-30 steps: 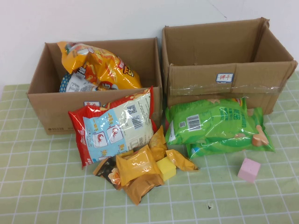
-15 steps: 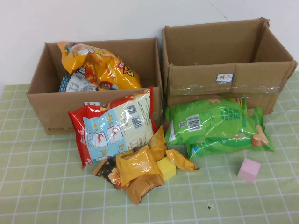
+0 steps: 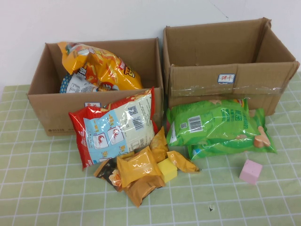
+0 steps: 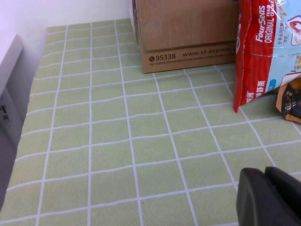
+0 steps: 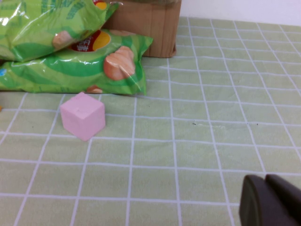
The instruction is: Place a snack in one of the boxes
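Note:
Two cardboard boxes stand at the back. The left box (image 3: 42, 101) holds a yellow chip bag (image 3: 101, 66); the right box (image 3: 225, 77) looks empty. A red-and-blue snack bag (image 3: 115, 125) leans on the left box, also seen in the left wrist view (image 4: 263, 52). Green snack bags (image 3: 218, 127) lie before the right box, also in the right wrist view (image 5: 70, 61). Small orange packets (image 3: 138, 169) lie in front. My left gripper (image 4: 270, 197) is shut and empty, low over the cloth left of the snacks. My right gripper (image 5: 270, 200) is shut and empty, right of the pink cube.
A pink cube (image 3: 250, 171) sits right of the packets, also in the right wrist view (image 5: 83, 115). A yellow cube (image 3: 167, 169) lies among the packets. A green checked cloth (image 3: 42, 188) covers the table. Neither arm shows in the high view.

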`<state>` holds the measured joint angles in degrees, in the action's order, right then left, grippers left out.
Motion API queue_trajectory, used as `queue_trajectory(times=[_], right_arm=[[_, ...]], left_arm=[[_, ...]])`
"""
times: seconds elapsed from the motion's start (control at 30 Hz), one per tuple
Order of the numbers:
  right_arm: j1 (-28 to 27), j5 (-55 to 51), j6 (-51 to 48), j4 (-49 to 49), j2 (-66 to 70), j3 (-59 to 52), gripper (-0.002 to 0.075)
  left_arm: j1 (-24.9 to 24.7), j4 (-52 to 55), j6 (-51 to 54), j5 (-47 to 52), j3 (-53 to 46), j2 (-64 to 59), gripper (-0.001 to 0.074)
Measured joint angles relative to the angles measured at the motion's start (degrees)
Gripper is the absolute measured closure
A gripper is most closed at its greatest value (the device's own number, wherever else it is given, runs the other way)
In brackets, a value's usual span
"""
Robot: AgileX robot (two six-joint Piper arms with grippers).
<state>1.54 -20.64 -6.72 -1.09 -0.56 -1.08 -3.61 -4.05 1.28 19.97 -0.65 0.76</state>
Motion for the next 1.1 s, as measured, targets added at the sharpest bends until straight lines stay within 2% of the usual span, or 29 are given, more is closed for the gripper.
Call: queue_trajectory(times=[0.93, 1.1], right_arm=[[0.0, 0.2, 0.0, 0.0, 0.0, 0.0, 0.0726], [0.0, 3.4, 0.0, -0.2, 0.0, -0.5, 0.0726]], left_arm=[[0.0, 0.6, 0.2, -0.1, 0.0, 0.0, 0.0737], [0.0, 0.8, 0.3, -4.3, -0.5, 0.0, 0.0737]])
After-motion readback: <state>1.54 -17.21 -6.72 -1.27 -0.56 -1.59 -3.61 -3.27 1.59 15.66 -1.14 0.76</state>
